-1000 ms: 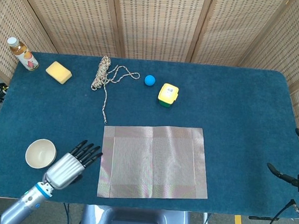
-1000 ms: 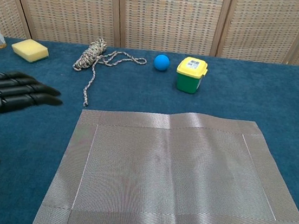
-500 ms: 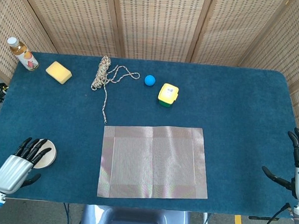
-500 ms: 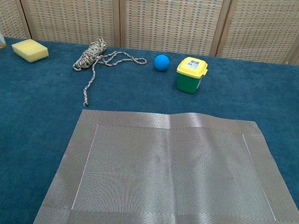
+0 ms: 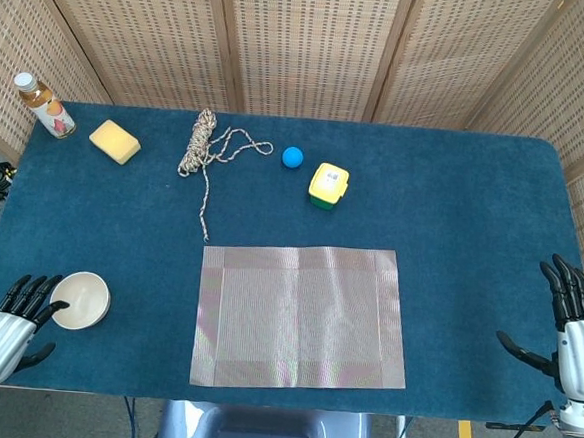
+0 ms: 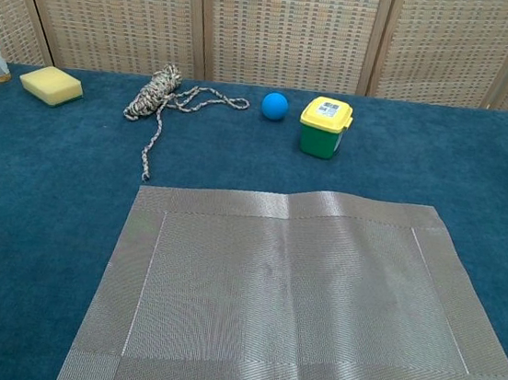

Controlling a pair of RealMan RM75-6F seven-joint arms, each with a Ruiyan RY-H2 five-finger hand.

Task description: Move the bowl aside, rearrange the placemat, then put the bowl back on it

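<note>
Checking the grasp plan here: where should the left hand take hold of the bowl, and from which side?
Probably by the rim nearest the left hand. The bowl sits upright and open on the table, left of the placemat, so its thin edge can be pinched from the left.

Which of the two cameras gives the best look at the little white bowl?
The head view: the bowl sits whole on the table's left side, beside the left hand. The chest view shows only a sliver of the bowl at its left edge; its frame cuts off the rest.

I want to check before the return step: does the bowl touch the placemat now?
Apart. Head view shows bare blue cloth between the bowl and the placemat.
</note>
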